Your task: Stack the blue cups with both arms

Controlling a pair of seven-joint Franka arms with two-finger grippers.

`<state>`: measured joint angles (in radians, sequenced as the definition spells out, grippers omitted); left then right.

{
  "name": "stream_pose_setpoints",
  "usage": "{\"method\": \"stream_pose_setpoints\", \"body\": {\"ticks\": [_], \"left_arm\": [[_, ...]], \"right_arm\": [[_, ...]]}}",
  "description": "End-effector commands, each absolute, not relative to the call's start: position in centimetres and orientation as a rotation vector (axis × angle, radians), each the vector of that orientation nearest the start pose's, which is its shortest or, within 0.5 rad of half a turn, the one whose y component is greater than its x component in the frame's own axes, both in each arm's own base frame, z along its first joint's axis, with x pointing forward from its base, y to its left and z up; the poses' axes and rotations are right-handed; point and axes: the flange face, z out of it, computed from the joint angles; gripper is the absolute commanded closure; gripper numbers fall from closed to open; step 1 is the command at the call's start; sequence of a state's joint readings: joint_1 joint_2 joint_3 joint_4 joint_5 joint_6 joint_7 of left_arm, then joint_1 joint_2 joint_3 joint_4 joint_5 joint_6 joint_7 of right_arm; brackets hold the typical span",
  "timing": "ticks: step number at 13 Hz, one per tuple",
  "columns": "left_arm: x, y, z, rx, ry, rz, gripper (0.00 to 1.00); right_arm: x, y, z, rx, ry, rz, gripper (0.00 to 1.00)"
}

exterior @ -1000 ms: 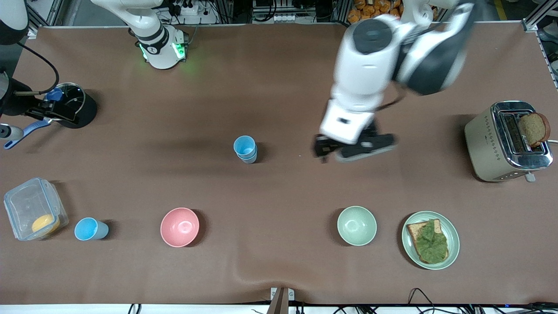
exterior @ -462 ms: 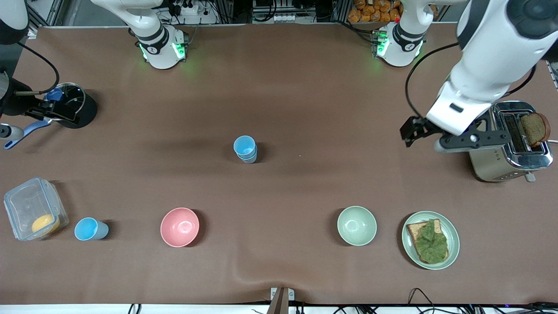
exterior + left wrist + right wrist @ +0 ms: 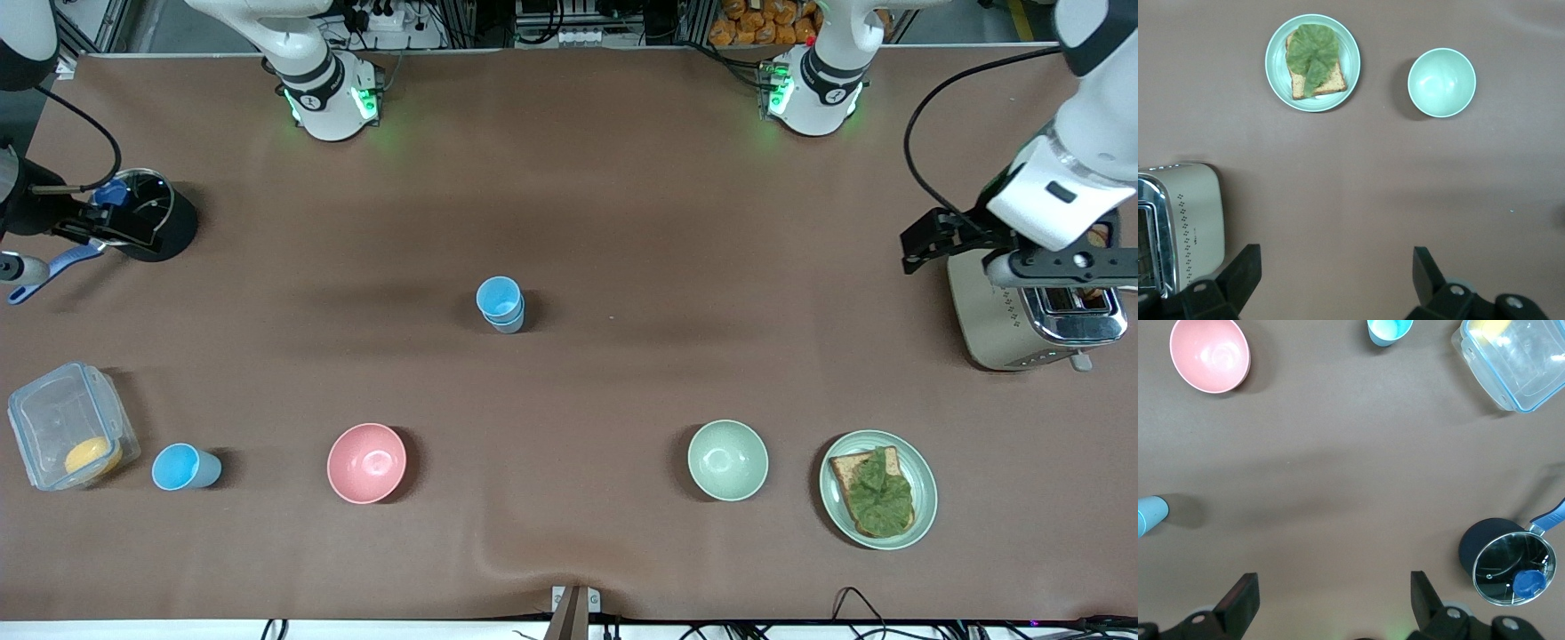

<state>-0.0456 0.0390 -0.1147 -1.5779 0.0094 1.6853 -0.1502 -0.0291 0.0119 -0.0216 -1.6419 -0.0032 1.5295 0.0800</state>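
Two blue cups stand stacked (image 3: 500,304) at the table's middle and show at the edge of the right wrist view (image 3: 1150,513). A third blue cup (image 3: 184,468) stands alone nearer the front camera, beside the clear container; it also shows in the right wrist view (image 3: 1389,330). My left gripper (image 3: 1062,264) hangs open and empty over the toaster (image 3: 987,311); its own view (image 3: 1333,277) shows bare table between the fingers. My right gripper (image 3: 98,229) waits open and empty (image 3: 1331,597), high over the pot's end of the table.
A pink bowl (image 3: 366,462) and a pale green bowl (image 3: 727,460) stand toward the front camera. A plate (image 3: 929,493) holds toast with lettuce. A clear container (image 3: 53,400) holds something yellow. A black pot (image 3: 160,213) with a blue handle stands at the right arm's end.
My left arm has swung from beside the stacked cups toward its own end of the table and now hangs over the toaster. The cups and the right arm have not moved.
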Motion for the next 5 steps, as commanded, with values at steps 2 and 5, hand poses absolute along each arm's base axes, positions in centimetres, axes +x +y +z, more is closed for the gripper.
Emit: {"method": "stream_pose_setpoints", "body": {"ticks": [2,5], "left_arm": [[56.0,-7.5,62.4,-3.157,0.016,-0.114,0.00],[55.4,-7.5,62.9,-3.152,0.005,-0.044,0.00]], "right_arm": [[54.5,-3.1,58.6,-3.145,0.205,0.201,0.00],[54.5,-3.2,58.6,-3.144,0.207,0.201,0.00]]}}
